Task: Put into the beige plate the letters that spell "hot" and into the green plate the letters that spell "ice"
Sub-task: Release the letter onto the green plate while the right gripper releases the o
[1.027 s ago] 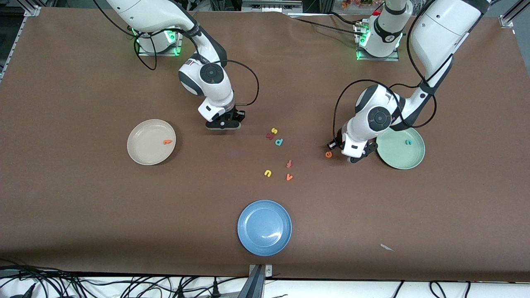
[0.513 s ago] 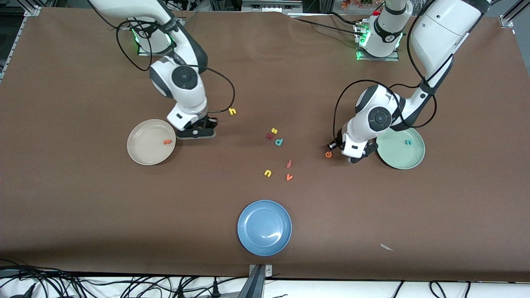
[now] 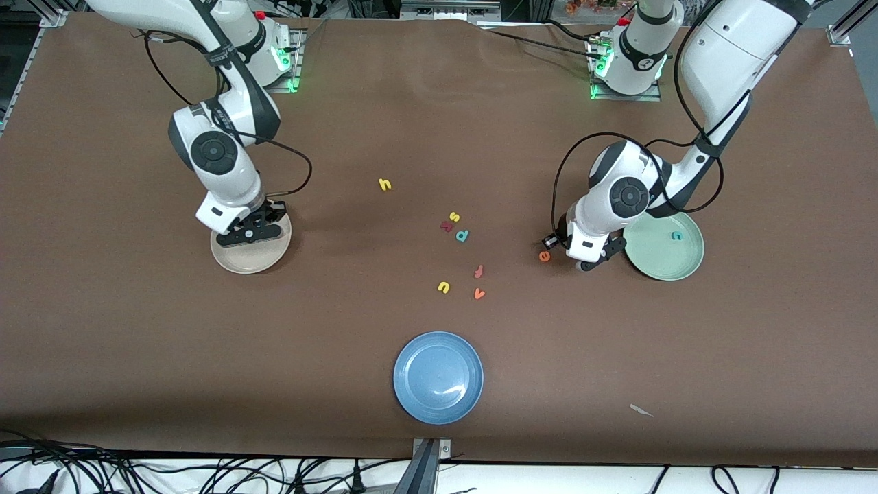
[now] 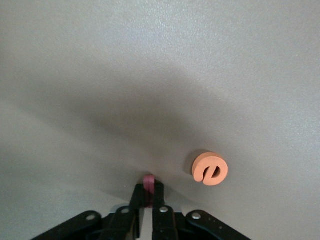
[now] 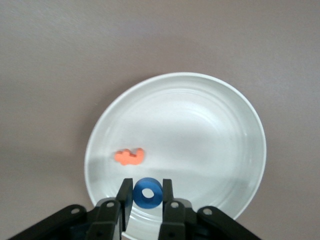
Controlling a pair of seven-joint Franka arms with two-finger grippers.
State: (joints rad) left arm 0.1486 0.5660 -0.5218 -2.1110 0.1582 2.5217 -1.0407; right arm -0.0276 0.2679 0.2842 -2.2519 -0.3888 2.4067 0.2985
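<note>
My right gripper (image 3: 248, 237) hangs over the beige plate (image 3: 247, 261), shut on the blue o (image 5: 147, 192). In that plate (image 5: 200, 115) lies the orange t (image 5: 129, 156). The yellow h (image 3: 385, 184) rests on the table toward the middle. Down at the table beside the green plate (image 3: 664, 264), my left gripper (image 3: 584, 263) is shut on the dark red i (image 4: 148, 181). The orange e (image 3: 544, 256) lies just next to it (image 4: 210, 168). The teal c (image 3: 676, 235) sits in the green plate.
Loose letters lie mid-table: a yellow s (image 3: 453, 216), a teal p (image 3: 462, 235), a red f (image 3: 479, 271), a yellow u (image 3: 444, 287), an orange v (image 3: 479, 293). A blue plate (image 3: 438, 377) stands nearest the front camera. A paper scrap (image 3: 641, 410) lies near the front edge.
My right arm has swung from near the table's middle to over the beige plate, carrying the blue o and uncovering the yellow h. My left gripper has closed on the i, staying in place.
</note>
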